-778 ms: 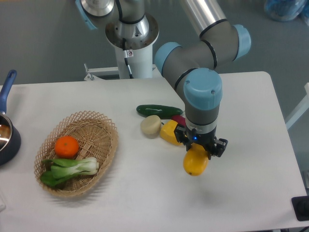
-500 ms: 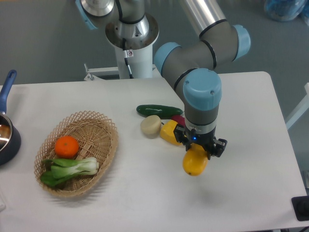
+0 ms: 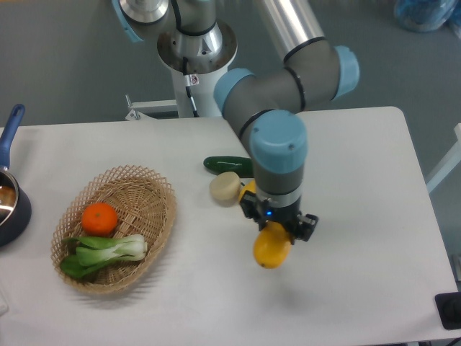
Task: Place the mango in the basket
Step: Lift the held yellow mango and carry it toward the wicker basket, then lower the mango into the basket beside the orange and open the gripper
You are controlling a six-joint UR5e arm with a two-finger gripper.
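Now carrying: two-finger gripper (image 3: 277, 229) clamped on smooth yellow-orange mango (image 3: 271, 246), clear of table. Keep height, travel left over woven wicker basket (image 3: 156, 234); release low.

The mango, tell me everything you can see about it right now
The mango is a smooth, yellow, oval fruit with an orange tinge near its top. It hangs in the gripper, whose jaws close on its upper end, so the lower part points down and slightly left. It looks lifted clear of the white table, well right of the basket, and touches nothing but the gripper.
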